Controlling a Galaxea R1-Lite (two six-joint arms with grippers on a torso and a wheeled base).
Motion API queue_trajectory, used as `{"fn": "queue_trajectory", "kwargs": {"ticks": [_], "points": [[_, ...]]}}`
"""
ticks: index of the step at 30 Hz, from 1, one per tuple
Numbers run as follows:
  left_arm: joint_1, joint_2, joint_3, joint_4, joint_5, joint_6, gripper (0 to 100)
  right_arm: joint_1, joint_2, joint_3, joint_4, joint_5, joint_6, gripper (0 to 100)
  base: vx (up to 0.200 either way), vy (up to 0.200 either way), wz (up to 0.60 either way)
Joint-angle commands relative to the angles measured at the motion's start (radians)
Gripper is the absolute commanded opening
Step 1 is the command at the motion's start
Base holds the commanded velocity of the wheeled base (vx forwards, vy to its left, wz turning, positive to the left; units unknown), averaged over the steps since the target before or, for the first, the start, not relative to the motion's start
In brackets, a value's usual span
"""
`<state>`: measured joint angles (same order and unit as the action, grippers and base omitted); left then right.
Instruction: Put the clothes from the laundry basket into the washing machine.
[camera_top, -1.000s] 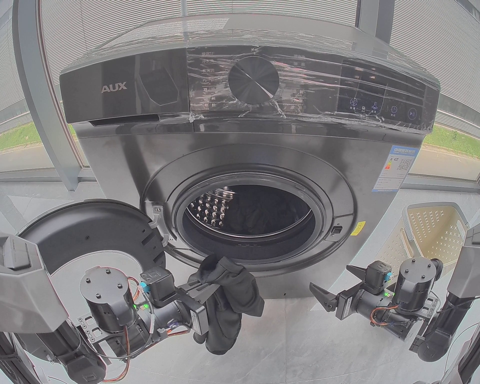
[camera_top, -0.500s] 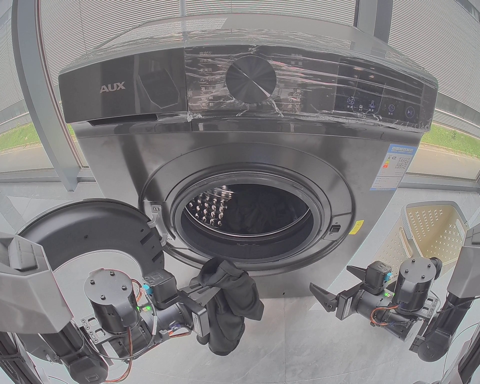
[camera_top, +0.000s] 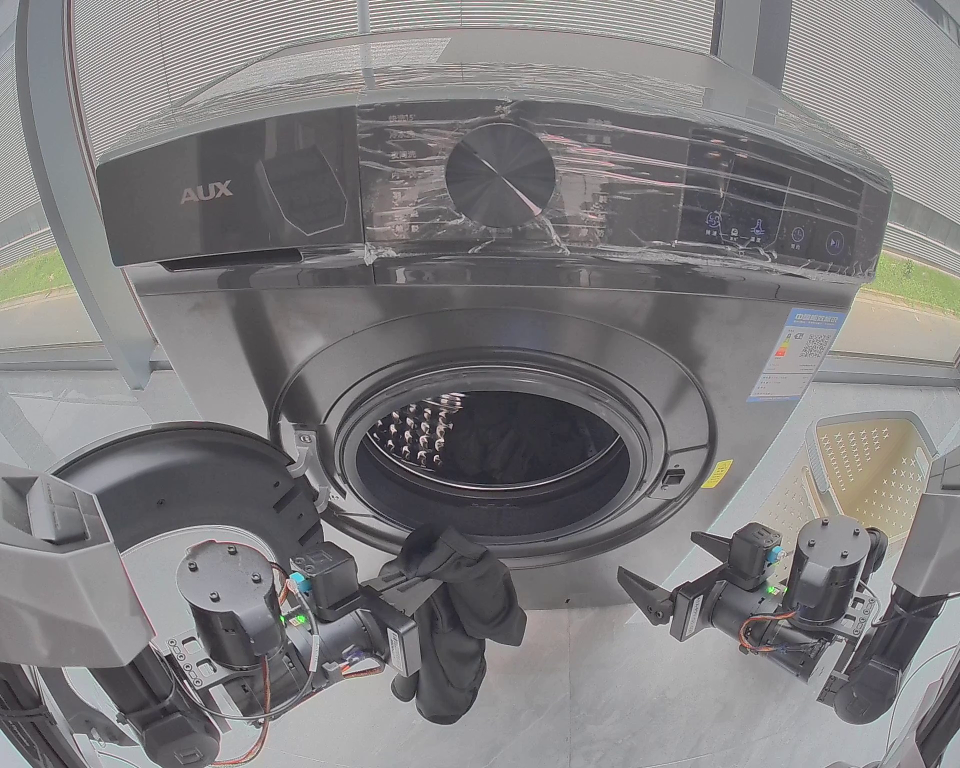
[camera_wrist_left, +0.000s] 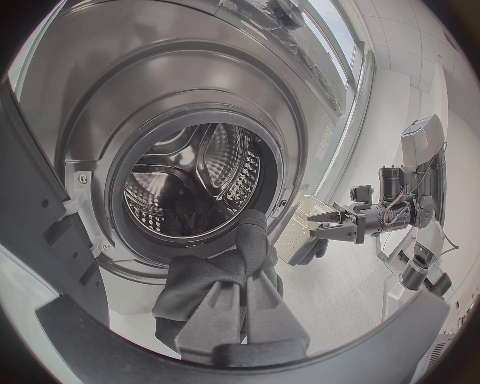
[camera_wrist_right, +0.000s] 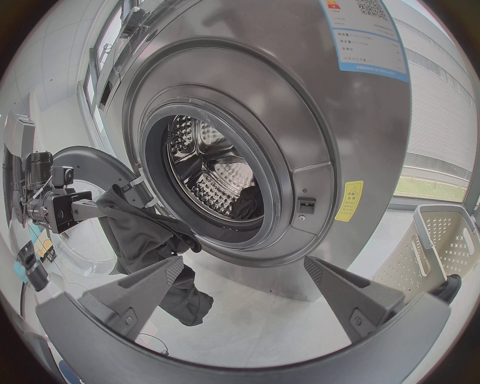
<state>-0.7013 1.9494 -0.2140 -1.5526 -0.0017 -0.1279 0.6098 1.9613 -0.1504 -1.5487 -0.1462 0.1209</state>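
Now the step in hand seems to be the carrying-in: the left claw (camera_top: 412, 583) is clenched on a dark garment (camera_top: 462, 620), which hangs from it in front of the washing machine (camera_top: 240, 330), just below the lower rim of the drum opening (camera_top: 495, 460) and not yet inside. The door (camera_top: 180, 480) stands swung open on the robot's left. The right claw (camera_top: 663, 563) is spread wide and grasps nothing; it is held low on the robot's right, near the laundry basket (camera_top: 870, 465), which stands on the floor beside the machine. The next move probably calls for lifting the garment over the lower lip and pushing it deep enough before letting go, because the loose tail hangs lower than the rim and could stay draped over it. The left wrist view shows the cloth pinched between the two fingers and looks straight into the drum, where a dark heap of clothes (camera_wrist_left: 185, 215) already lies at the bottom. The right wrist view gives instead the whole hanging length of the garment from the side. The head view shows the inside of the basket, which seems bare, though part of it is hidden, so this is not certain.
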Motion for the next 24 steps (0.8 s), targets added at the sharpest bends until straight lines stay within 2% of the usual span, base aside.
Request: {"fn": "queue_trajectory", "kwargs": {"ticks": [1, 4, 9, 13, 14, 15, 16, 17, 18, 21, 23, 24], "points": [[-0.004, 0.005, 0.001, -0.006, 0.000, 0.001, 0, 0.002, 0.002, -0.001, -0.001, -0.001, 0.000, 100, 0.000, 0.000, 0.00], [-0.009, 0.003, 0.002, -0.006, 0.000, 0.001, 0, 0.004, 0.002, -0.003, 0.001, -0.001, -0.001, 100, 0.000, 0.000, 0.00], [-0.067, -0.015, -0.010, -0.006, 0.003, 0.007, 0, 0.021, -0.009, 0.000, -0.001, -0.006, -0.001, 100, 0.000, 0.000, 0.00], [-0.058, 0.057, -0.127, -0.001, 0.012, 0.067, 0, 0.039, -0.012, 0.000, -0.001, -0.004, -0.001, 100, 0.000, 0.000, 0.00], [-0.052, 0.100, -0.157, -0.001, 0.019, 0.091, 0, 0.044, -0.012, 0.002, -0.001, -0.004, -0.001, 100, 0.000, 0.000, 0.00], [-0.034, 0.141, -0.186, -0.001, 0.026, 0.129, 0, 0.050, -0.012, 0.000, -0.001, -0.004, -0.001, 100, 0.000, 0.000, 0.00], [-0.030, 0.146, -0.191, -0.001, 0.028, 0.134, 0, 0.050, -0.012, 0.000, -0.001, -0.004, -0.001, 100, 0.000, 0.000, 0.00], [-0.006, 0.186, -0.226, 0.000, 0.028, 0.166, 0, 0.054, -0.013, -0.006, -0.001, -0.006, -0.003, 100, 0.000, 0.000, 0.00], [-0.003, 0.194, -0.231, 0.000, 0.023, 0.163, 0, 0.056, -0.015, -0.006, -0.001, -0.006, -0.003, 100, 0.000, 0.000, 0.00], [0.005, 0.240, -0.291, -0.001, -0.012, 0.131, 0, 0.067, -0.030, -0.006, -0.001, -0.006, -0.003, 100, 0.000, 0.000, 0.00], [0.009, 0.293, -0.381, -0.003, -0.020, 0.079, 0, 0.067, -0.041, -0.006, -0.001, -0.003, -0.004, 100, 0.000, 0.000, 0.00], [0.009, 0.321, -0.444, -0.003, -0.014, 0.042, 0, 0.067, -0.045, -0.006, -0.001, -0.001, -0.004, 100, 0.000, 0.000, 0.00]]}}
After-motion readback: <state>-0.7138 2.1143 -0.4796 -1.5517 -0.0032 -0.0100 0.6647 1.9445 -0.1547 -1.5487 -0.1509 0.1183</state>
